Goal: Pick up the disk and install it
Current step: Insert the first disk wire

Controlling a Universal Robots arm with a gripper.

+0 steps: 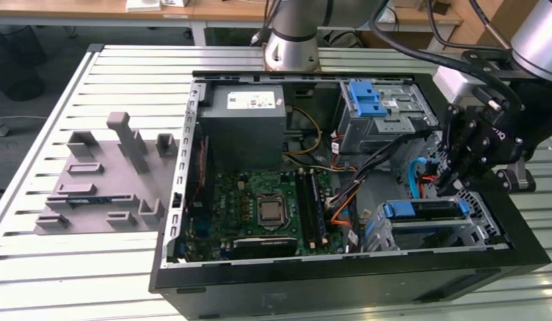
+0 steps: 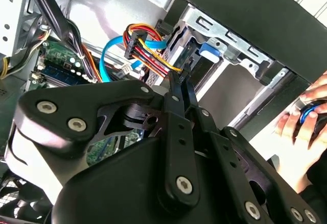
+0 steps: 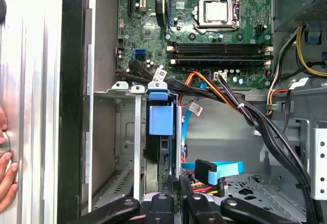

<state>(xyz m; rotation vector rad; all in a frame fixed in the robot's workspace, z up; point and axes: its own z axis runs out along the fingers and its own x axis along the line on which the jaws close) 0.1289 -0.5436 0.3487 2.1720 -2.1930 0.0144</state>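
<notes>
Room: your gripper (image 1: pixel 456 175) hung inside the case (image 1: pixel 347 284), cables (image 3: pixel 245 109) close beside.
Disk (image 3: pixel 162 127): seemingly seated in the bay, just beyond the fingertips.
Fingers: together, gripping nothing.

The open computer case (image 1: pixel 347 281) lay flat on the slatted table (image 1: pixel 79 267), with a fixture plate (image 1: pixel 106 180) next to it on the exterior view's left. Inside, the motherboard (image 1: pixel 267 207) took the near left part, the power supply (image 1: pixel 249 127) sat behind it, and a drive bay (image 1: pixel 383 110) was off to the far right. Near right, the disk (image 1: pixel 425 210) sat in its cage (image 1: pixel 476 231), and the gripper (image 1: pixel 449 180) hung just behind that, over the cables (image 1: pixel 347 200). A person's hand (image 2: pixel 301 124) rested outside the case wall in the second wrist view.
</notes>
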